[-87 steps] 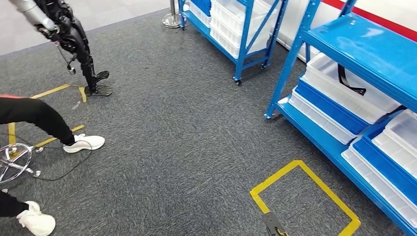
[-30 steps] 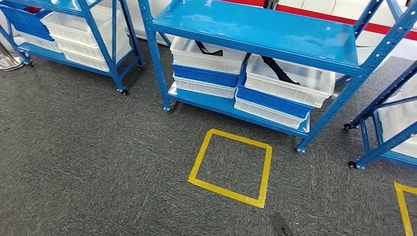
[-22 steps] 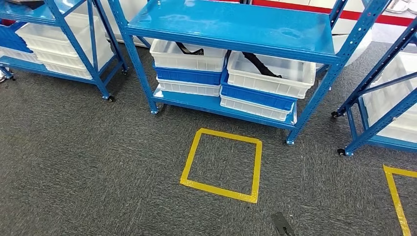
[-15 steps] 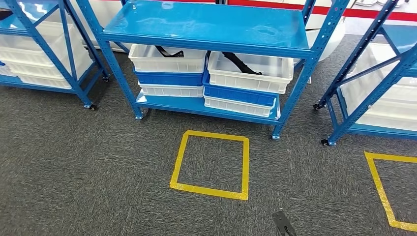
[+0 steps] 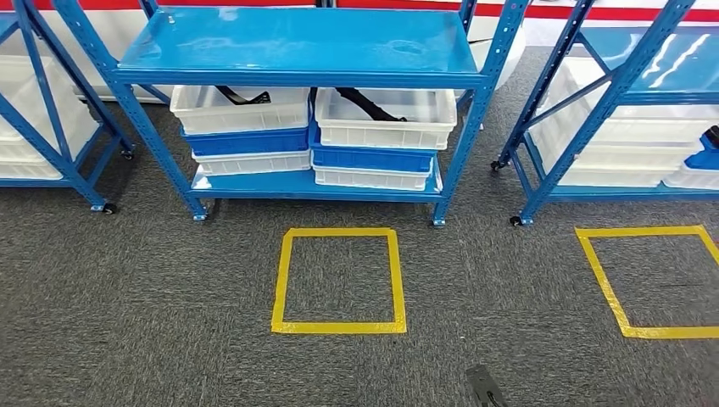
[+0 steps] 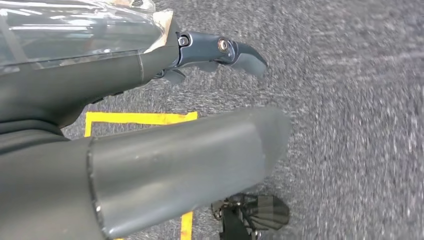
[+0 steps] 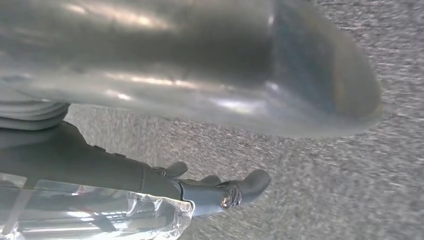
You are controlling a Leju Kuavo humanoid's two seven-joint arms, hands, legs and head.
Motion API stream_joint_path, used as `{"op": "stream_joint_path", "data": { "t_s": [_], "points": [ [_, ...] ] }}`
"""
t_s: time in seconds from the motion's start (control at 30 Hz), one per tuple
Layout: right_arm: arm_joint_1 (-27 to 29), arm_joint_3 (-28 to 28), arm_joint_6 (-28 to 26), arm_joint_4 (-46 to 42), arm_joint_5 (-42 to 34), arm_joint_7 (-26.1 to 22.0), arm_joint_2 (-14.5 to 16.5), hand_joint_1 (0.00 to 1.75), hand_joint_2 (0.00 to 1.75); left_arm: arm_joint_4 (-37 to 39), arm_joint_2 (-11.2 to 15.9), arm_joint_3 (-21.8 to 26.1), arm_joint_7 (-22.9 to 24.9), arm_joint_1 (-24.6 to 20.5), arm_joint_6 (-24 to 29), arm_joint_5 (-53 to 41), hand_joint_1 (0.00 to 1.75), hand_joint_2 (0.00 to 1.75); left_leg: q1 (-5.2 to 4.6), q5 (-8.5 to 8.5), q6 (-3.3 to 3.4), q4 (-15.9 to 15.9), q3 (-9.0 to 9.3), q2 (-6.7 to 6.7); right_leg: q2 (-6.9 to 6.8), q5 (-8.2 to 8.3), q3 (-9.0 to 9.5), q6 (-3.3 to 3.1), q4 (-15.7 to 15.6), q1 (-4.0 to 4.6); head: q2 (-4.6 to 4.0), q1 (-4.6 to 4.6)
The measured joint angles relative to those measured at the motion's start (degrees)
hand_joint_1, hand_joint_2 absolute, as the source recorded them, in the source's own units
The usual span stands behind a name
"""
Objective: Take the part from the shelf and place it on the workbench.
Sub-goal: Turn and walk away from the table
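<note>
A black part [image 5: 366, 103] lay in the right-hand white bin [image 5: 386, 119] under the top board of the blue shelf [image 5: 297, 42], and a second black part [image 5: 237, 96] lay in the white bin to its left [image 5: 242, 110]. Both bins sat on stacked blue and white trays on the shelf's bottom level. On the grey carpet in front of the shelf was a yellow tape square [image 5: 337, 280], with another tape square [image 5: 653, 281] to the right. The left hand [image 6: 200, 100] hung above the carpet near a tape corner, fingers spread and holding nothing. The right hand [image 7: 210, 150] likewise hung over carpet, fingers apart and empty.
</note>
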Motion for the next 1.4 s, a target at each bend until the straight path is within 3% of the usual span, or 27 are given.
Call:
{"op": "stream_joint_path", "data": {
  "t_s": [0.03, 0.1, 0.13, 0.2, 0.27, 0.37, 0.47, 0.63, 0.67, 0.77, 0.8, 0.83, 0.9, 0.93, 0.97, 1.0, 1.1, 1.13, 1.17, 1.23, 1.3, 1.33, 1.4],
  "points": [
    [0.1, 0.0, 0.0, 0.0, 0.1, 0.0, 0.0, 0.0, 0.0, 0.0, 0.0, 0.0, 0.0, -0.1, -0.3, 0.0, 0.0, 0.0, 0.11, -0.06, -0.11, 0.0, 0.04, 0.31, -0.16, 0.75, 0.94, 0.62, -1.3, -0.22, 0.0, 0.01],
    [0.2, 0.0, 0.0, 0.0, 0.3, 0.0, 0.0, 0.0, 0.0, 0.0, 0.0, 0.0, 0.0, -0.2, -0.6, 0.1, 0.0, 0.0, 0.32, -0.3, -0.6, 0.2, 0.24, 0.66, -0.67, 3.38, 5.34, 1.92, -9.0, -0.73, 0.0, 0.01],
    [0.1, 0.0, 0.0, 0.0, 0.4, 0.0, 0.0, 0.0, 0.0, 0.0, 0.0, 0.0, 0.0, -0.3, -0.7, 0.1, 0.0, 0.0, 0.28, -0.51, -0.99, 0.3, 0.3, 0.78, -0.83, 4.4, 7.51, 2.14, -12.7, -0.76, 0.0, 0.02],
    [0.1, 0.0, -0.1, 0.0, 0.5, 0.0, 0.2, 0.0, 0.0, 0.0, 0.2, 0.0, -0.1, -0.4, -0.7, 0.2, 0.0, 0.0, 0.03, -0.85, -1.69, 0.6, 0.33, 0.91, -0.9, 5.08, 9.42, 1.63, -16.0, -0.84, 0.0, -0.05],
    [0.1, 0.0, -0.1, 0.0, 0.6, 0.0, 0.3, 0.0, 0.0, 0.0, 0.3, 0.0, -0.1, -0.4, -0.7, 0.2, 0.0, 0.0, -0.05, -0.77, -1.23, 0.5, 0.37, 0.92, -0.69, 5.23, 9.47, 1.06, -16.0, -0.89, 0.0, -0.15],
    [0.2, 0.0, -0.1, 0.0, 0.7, 0.0, 0.4, 0.0, 0.0, 0.0, 0.3, 0.0, -0.1, -0.5, -0.6, 0.2, 0.0, 0.0, 0.04, -0.45, -0.08, 0.1, 0.56, 0.92, -0.67, 5.24, 9.47, 0.96, -16.0, -0.7, 0.0, -0.16],
    [0.2, 0.0, -0.1, 0.0, 0.8, 0.0, 0.4, 0.0, 0.0, 0.0, 0.3, 0.0, -0.1, -0.5, -0.3, 0.2, 0.0, 0.0, 0.14, -0.29, -0.18, -0.2, 0.7, 0.92, -0.67, 5.17, 9.47, 0.82, -16.0, -0.47, 0.0, -0.16],
    [0.2, 0.0, -0.1, 0.0, 1.5, -0.2, 0.6, 0.0, 0.0, 0.0, 0.5, 0.0, -0.6, -0.4, 0.4, 0.5, 0.0, 0.0, 0.07, -0.62, -0.31, 0.0, 0.53, 0.93, -0.7, 5.26, 9.47, 0.65, -16.1, -0.93, 0.0, -0.18],
    [0.2, 0.0, -0.1, 0.0, 1.6, -0.2, 0.7, 0.0, 0.0, 0.0, 0.6, 0.1, -0.8, -0.3, 0.4, 0.7, 0.0, 0.0, -0.05, -0.66, -0.17, 0.0, 0.55, 0.93, -0.7, 5.43, 9.57, 0.75, -16.2, -0.99, 0.0, -0.18],
    [0.3, 0.0, -0.1, 0.0, 1.9, -0.2, 0.8, 0.0, 0.0, 0.0, 0.7, 0.1, -1.1, -0.2, 0.5, 0.8, 0.0, 0.0, -0.24, -0.25, 0.33, -1.8, 1.2, 0.88, -0.74, 6.66, 9.93, 2.02, -15.6, -0.89, 0.01, -0.16],
    [0.3, 0.0, -0.1, 0.0, 1.9, -0.2, 0.8, 0.0, 0.0, 0.0, 0.7, 0.1, -1.2, -0.2, 0.5, 0.9, 0.0, 0.0, -0.11, -0.02, 0.35, -2.4, 1.62, 0.86, -0.74, 6.34, 9.69, 2.22, -14.8, -0.81, 0.01, -0.14],
    [0.3, 0.0, -0.2, 0.0, 2.0, -0.3, 0.8, 0.0, 0.0, 0.0, 0.7, 0.1, -1.2, -0.2, 0.5, 0.9, 0.0, 0.0, 0.05, 0.18, 0.27, -2.9, 2.09, 0.83, -0.74, 5.19, 9.01, 1.93, -13.3, -0.77, 0.0, -0.12],
    [0.1, 0.0, -0.2, 0.0, 2.0, -0.3, 0.7, 0.0, 0.0, 0.0, 0.6, 0.1, -1.2, 0.0, 0.7, 0.9, 0.0, 0.0, 0.19, 0.41, 0.05, -3.0, 2.29, 0.9, -0.72, 1.77, 6.12, 1.03, -7.2, -0.71, 0.0, -0.04],
    [0.2, 0.0, -0.2, 0.0, 2.1, -0.2, 0.6, 0.0, 0.0, 0.0, 0.6, 0.2, -1.2, 0.1, 0.8, 0.9, 0.0, 0.0, 0.19, 0.42, -0.06, -3.0, 2.29, 0.92, -0.72, 0.45, 4.59, 0.88, -4.1, -0.71, 0.0, -0.02],
    [0.3, 0.0, -0.2, 0.0, 2.1, -0.1, 0.5, 0.0, 0.0, 0.0, 0.6, 0.2, -1.2, 0.2, 0.9, 0.9, 0.0, 0.0, 0.25, 0.37, -0.19, -2.9, 2.34, 0.93, -0.72, -0.14, 3.66, 1.08, -2.3, -0.75, 0.0, -0.02],
    [0.5, 0.0, -0.2, 0.0, 2.2, 0.0, 0.4, 0.0, 0.0, 0.0, 0.5, 0.2, -1.2, 0.4, 1.0, 0.9, 0.0, 0.0, 0.39, 0.25, -0.43, -2.9, 2.5, 0.92, -0.73, 0.38, 3.8, 1.75, -2.7, -0.86, 0.0, -0.01],
    [0.6, 0.0, -0.2, 0.0, 2.5, 0.4, 0.4, 0.0, 0.0, 0.0, 0.5, 0.2, -1.2, 0.6, 1.1, 0.9, 0.0, 0.0, 1.06, -0.54, -1.82, -2.5, 3.38, 0.94, -0.86, 4.78, 8.32, 4.39, -13.1, -1.52, 0.0, 0.06],
    [0.5, 0.0, -0.2, 0.1, 2.5, 0.4, 0.4, 0.0, 0.0, 0.0, 0.5, 0.2, -1.2, 0.5, 1.1, 0.8, 0.0, 0.0, 1.1, -0.82, -2.36, -2.2, 3.47, 0.96, -0.92, 5.17, 9.29, 4.21, -15.4, -1.52, 0.0, 0.1],
    [0.5, 0.0, -0.2, 0.1, 2.5, 0.4, 0.4, 0.0, 0.0, 0.0, 0.6, 0.2, -1.1, 0.5, 1.1, 0.8, 0.0, 0.0, 1.04, -1.06, -2.82, -2.0, 3.44, 0.98, -0.89, 5.18, 9.65, 3.44, -16.4, -1.44, 0.0, 0.08],
    [0.6, 0.0, -0.2, 0.1, 2.5, 0.5, 0.4, 0.0, 0.0, 0.0, 0.6, 0.2, -1.1, 0.5, 1.2, 0.7, 0.0, 0.0, 1.02, -1.27, -3.4, -1.7, 3.33, 0.99, -0.75, 4.79, 9.59, 1.17, -16.2, -1.16, 0.0, -0.06],
    [0.8, -0.1, -0.3, 0.2, 2.6, 0.6, 0.4, 0.0, 0.0, 0.0, 0.5, 0.2, -1.1, 0.4, 1.3, 0.7, 0.0, 0.0, 1.3, -1.31, -3.61, -0.1, 2.42, 0.84, -0.52, 4.85, 9.96, 0.14, -16.1, -1.14, 0.0, -0.18],
    [0.8, -0.2, -0.3, 0.2, 2.7, 0.6, 0.4, 0.0, 0.0, 0.0, 0.5, 0.2, -1.1, 0.3, 1.3, 0.7, 0.0, 0.0, 1.35, -1.64, -3.61, 2.3, 0.94, 0.66, -0.43, 4.7, 10.24, -0.2, -16.1, -1.08, 0.0, -0.24],
    [0.7, -0.4, -0.4, 0.2, 2.8, 0.6, 0.4, 0.0, 0.0, 0.0, 0.5, 0.2, -1.0, 0.2, 1.3, 0.6, 0.0, 0.0, 1.21, -3.8, -3.51, 10.0, -3.96, 0.19, -0.32, 4.2, 10.72, -1.0, -16.2, -0.68, 0.0, -0.34]
  ]
}}
